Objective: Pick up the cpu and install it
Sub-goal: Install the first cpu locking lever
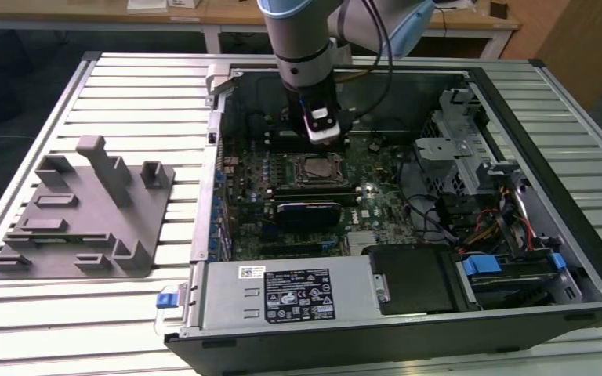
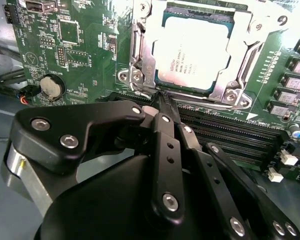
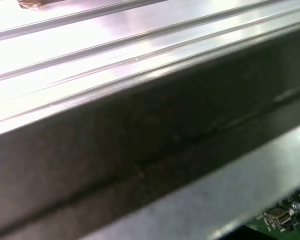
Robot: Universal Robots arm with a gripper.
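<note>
CPU seated, gripper at the socket edge

The open case lies on the slatted table; on its board the cpu sits flat inside the socket frame. The gripper is empty, jaws closed together, tips at the frame's near edge. I judge that placing is done and locking the frame is in hand; this needs careful pressure.
</note>
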